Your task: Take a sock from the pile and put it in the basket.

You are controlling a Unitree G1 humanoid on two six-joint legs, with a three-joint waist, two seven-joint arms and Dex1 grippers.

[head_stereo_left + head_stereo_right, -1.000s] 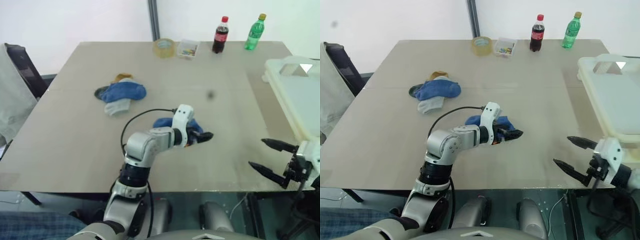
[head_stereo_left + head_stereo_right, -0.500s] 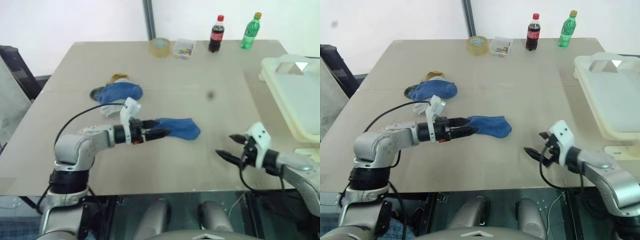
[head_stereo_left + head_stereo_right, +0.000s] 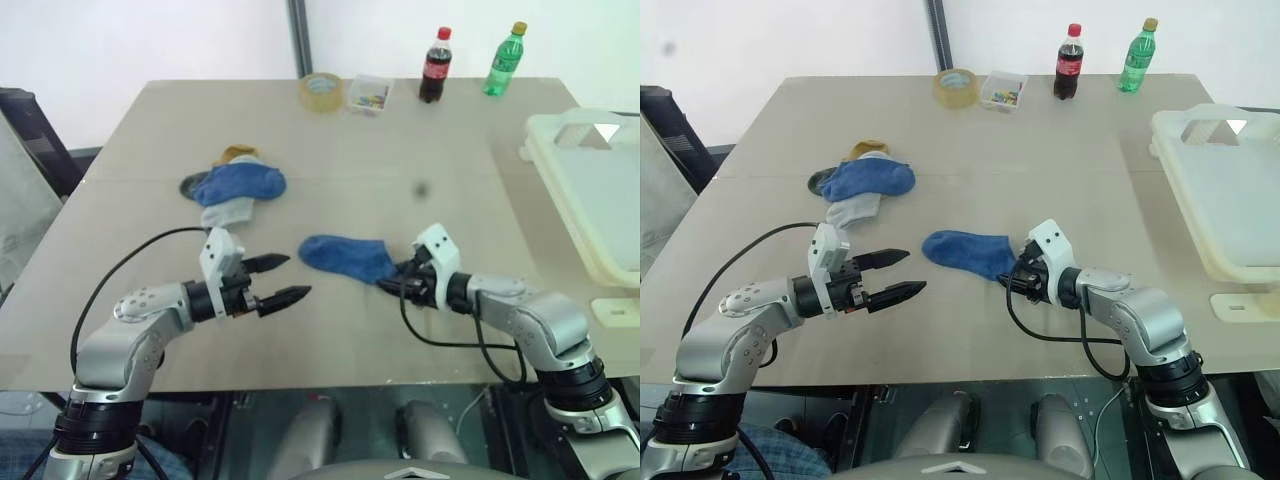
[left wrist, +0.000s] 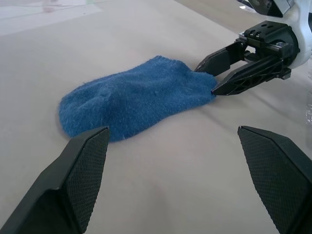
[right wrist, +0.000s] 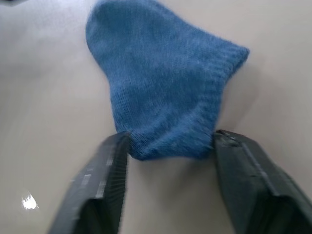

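Observation:
A single blue sock [image 3: 345, 257] lies flat on the middle of the table. The cuff end of the sock [image 5: 161, 73] sits between the two fingers of my right gripper [image 3: 387, 281]. The fingers stand partly closed and touch the cuff's sides. My left gripper [image 3: 298, 276] hovers open just left of the sock, clear of it and holding nothing. The pile [image 3: 235, 187] of blue, grey and yellow socks rests farther back on the left. The cream-white basket [image 3: 590, 190] stands at the table's right edge.
Along the far edge stand a tape roll [image 3: 322, 92], a small clear box [image 3: 370, 95], a cola bottle [image 3: 434, 66] and a green bottle [image 3: 507, 62]. A dark chair [image 3: 35, 140] is beyond the table's left side.
My left gripper has drawn back to the left, off the blue sock. My right arm has swung in from the right to the sock's cuff, and its fingers have narrowed around it.

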